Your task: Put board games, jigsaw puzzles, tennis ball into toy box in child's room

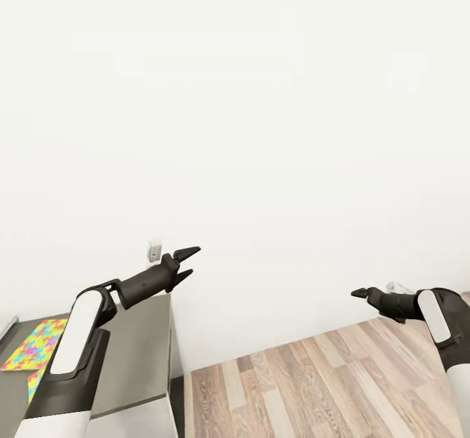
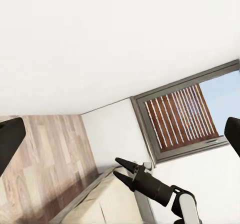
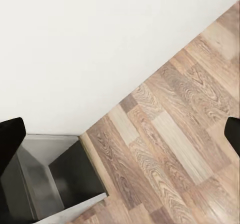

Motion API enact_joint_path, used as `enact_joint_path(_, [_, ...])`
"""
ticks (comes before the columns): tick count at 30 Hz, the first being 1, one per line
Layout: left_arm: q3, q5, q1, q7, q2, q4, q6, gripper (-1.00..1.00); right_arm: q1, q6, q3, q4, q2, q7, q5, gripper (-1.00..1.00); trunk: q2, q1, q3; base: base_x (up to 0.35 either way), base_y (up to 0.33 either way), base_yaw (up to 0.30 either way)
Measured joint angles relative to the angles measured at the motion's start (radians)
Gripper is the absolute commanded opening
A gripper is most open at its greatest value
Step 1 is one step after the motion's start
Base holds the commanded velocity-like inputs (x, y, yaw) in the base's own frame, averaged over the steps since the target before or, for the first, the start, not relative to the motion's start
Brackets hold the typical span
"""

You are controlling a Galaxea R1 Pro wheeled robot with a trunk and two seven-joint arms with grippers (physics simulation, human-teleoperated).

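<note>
In the head view, a plain white wall (image 1: 261, 98) is faced, with wood-plank floor (image 1: 313, 386) meeting its base. The left gripper (image 1: 187, 263) is held out with its two dark fingers parted and nothing between them; just behind it a small wall socket (image 1: 155, 251) is seen. Below and behind this gripper stands a grey table (image 1: 140, 353), and on it, well back beside the left arm, lie two jigsaw puzzles (image 1: 36, 344): thin flat sheets of yellow, green, blue and pink pieces, the nearer one largely hidden by the arm. The right gripper (image 1: 360, 292) is raised over bare floor; whether it is parted cannot be told here.

In the left wrist view, the right gripper (image 2: 121, 167) is seen ahead, fingers spread and empty, before a grey-framed window (image 2: 182, 116) with wooden slats.

In the right wrist view, the table's grey corner (image 3: 50, 179) lies ahead beside plank floor (image 3: 170, 134).
</note>
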Motion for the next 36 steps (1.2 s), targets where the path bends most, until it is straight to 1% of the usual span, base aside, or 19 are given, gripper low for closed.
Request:
enact_joint_path(4, [0.001,-0.01,0.0,-0.003,-0.001,0.0,-0.001,1.0,-0.003,0.0,0.0,0.005,0.0,-0.001,0.0,1.0,0.0,0.0,0.002,0.0,-0.105,-0.277])
enact_joint_path(12, [0.001,-0.015,0.0,-0.004,-0.001,0.0,-0.001,1.0,-0.005,0.0,0.0,0.013,0.0,-0.001,-0.001,1.0,0.0,0.0,0.005,0.0,-0.043,-0.277])
enact_joint_path(16, [0.0,-0.017,0.0,-0.005,-0.001,0.002,-0.001,1.0,-0.01,0.0,0.0,0.033,-0.001,-0.002,-0.002,1.0,0.0,0.0,0.007,0.0,-0.015,-0.277])
enact_joint_path(19, [0.0,-0.019,0.0,-0.005,-0.001,0.006,-0.001,1.0,-0.024,0.0,0.0,0.059,-0.001,-0.002,-0.002,1.0,0.0,0.0,0.008,0.0,-0.009,-0.277])
enact_joint_path(21, [0.0,-0.021,0.0,-0.005,-0.001,0.013,-0.002,1.0,-0.044,-0.001,0.001,0.095,-0.003,-0.002,-0.002,1.0,0.0,0.0,0.009,0.0,-0.005,-0.277])
enact_joint_path(22, [0.0,-0.023,0.0,-0.004,-0.001,0.018,-0.003,1.0,-0.066,-0.017,0.001,0.138,-0.007,-0.002,-0.002,1.0,0.0,0.0,0.009,0.0,-0.004,-0.277])
enact_joint_path(23, [0.0,-0.023,0.0,-0.004,-0.001,0.019,-0.003,1.0,-0.066,-0.018,0.001,0.139,-0.007,-0.002,-0.002,1.0,0.0,0.0,0.01,0.0,-0.003,-0.277])
enact_joint_path(27, [0.005,-0.021,-0.003,-0.001,0.0,0.024,-0.003,1.0,-0.102,-0.045,0.001,0.213,-0.018,-0.001,-0.001,1.0,0.0,0.0,0.011,0.0,-0.002,-0.277])
enact_joint_path(31, [0.008,-0.022,0.003,-0.001,0.008,0.021,-0.001,1.0,-0.116,-0.057,0.002,0.241,-0.026,-0.001,0.0,1.0,0.0,0.0,0.013,0.0,-0.001,-0.277])
enact_joint_path(33, [0.005,-0.039,0.021,0.007,0.013,0.02,0.001,1.0,-0.121,-0.061,0.002,0.252,-0.03,-0.001,0.001,1.0,0.0,0.0,0.014,0.0,-0.001,-0.277])
enact_joint_path(34, [0.005,-0.038,0.021,0.007,0.013,0.02,0.001,1.0,-0.121,-0.061,0.002,0.252,-0.03,-0.001,0.001,1.0,0.0,0.0,0.014,0.0,0.0,-0.277])
enact_joint_path(35, [0.003,-0.058,0.035,0.014,0.016,0.022,0.001,1.0,-0.123,-0.063,0.002,0.256,-0.031,-0.001,0.002,1.0,0.0,0.0,0.015,0.0,0.0,-0.277])
enact_joint_path(36, [-0.001,-0.085,0.05,0.02,0.017,0.024,0.0,1.0,-0.125,-0.064,0.002,0.259,-0.032,-0.001,0.004,1.0,0.0,0.0,0.015,0.0,0.0,-0.277])
